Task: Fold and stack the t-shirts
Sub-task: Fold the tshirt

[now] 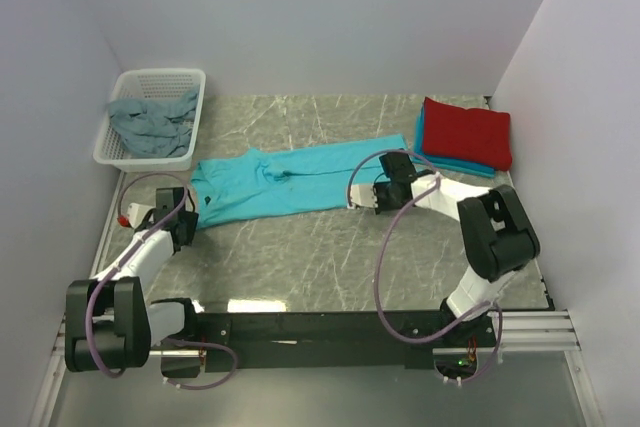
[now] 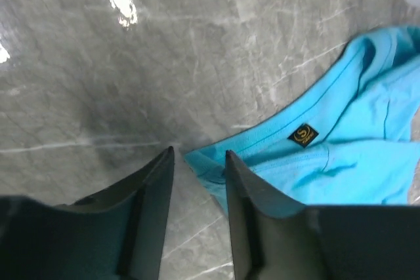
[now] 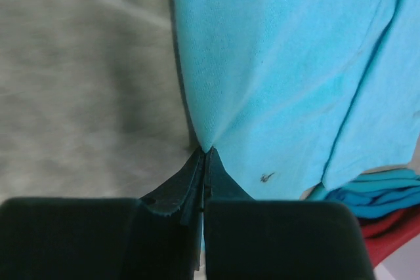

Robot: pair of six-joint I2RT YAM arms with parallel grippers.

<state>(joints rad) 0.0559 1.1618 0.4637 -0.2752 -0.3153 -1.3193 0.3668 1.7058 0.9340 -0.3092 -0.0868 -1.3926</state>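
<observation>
Turquoise shirt (image 1: 290,182) is laid out across the middle of the table (image 1: 300,267). It is stretched L to R, collar end toward the L, w/ some creases seen near the collar. A small dark label w/ a yellow logo (image 2: 302,136) is seen inside the neck.

The shirt's near R corner is pinched by the R gripper (image 3: 205,152). Its fingers are pressed tight together, the hem is caught btwn the tips, and the cloth is gathered into a small peak there. A tiny dark mark (image 3: 266,177) is seen on the cloth just beside the pinch.

At the L end, the L gripper (image 2: 199,155) is held low over the table. The shirt's near corner is seen in the gap btwn its tips. The fingers are set a narrow way apart and are not clamped on the cloth.

At the far R of the table, well apart from the L gripper, a folded red shirt (image 1: 465,132) is stacked on a folded blue shirt (image 1: 455,164). In the far L corner a white basket (image 1: 160,75) is placed, w/ a grey-blue shirt (image 1: 150,122) crumpled inside. Purple cables (image 1: 385,247) are looped along both arms.
</observation>
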